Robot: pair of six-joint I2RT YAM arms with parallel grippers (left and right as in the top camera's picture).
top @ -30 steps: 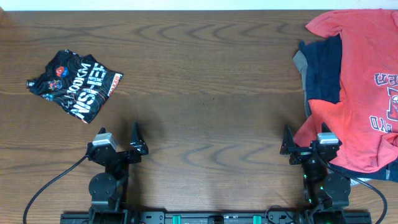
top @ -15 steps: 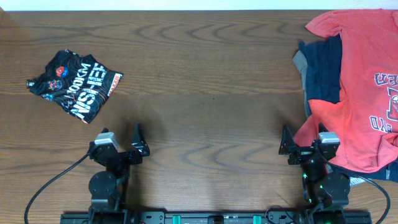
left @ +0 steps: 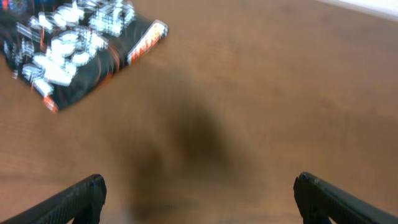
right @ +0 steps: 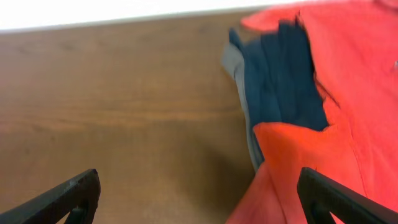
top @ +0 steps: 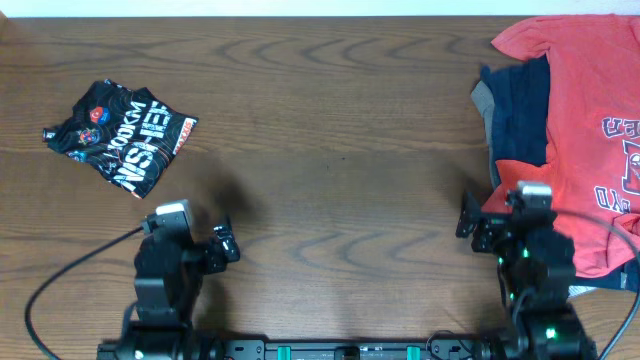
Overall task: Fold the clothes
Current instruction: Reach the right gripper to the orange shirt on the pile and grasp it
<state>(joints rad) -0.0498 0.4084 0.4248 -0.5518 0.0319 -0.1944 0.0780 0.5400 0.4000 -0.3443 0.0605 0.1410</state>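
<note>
Just right of released right gripper (right: 198,190): coral-red T-shirt (top: 585,130); left gripper (left: 199,193) released, empty

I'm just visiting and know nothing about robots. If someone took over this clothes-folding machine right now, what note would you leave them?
Left gripper: open, empty, above bare table.
Right gripper: open, empty, at the near edge of the clothes pile.
Clothes: black printed T-shirt lies in a compact bundle at far left. Coral-red T-shirt is spread over a navy shirt at right, partly out of frame.
Done: possibly the black one.
Left: the coral-red and navy ones, both unfolded.
</note>
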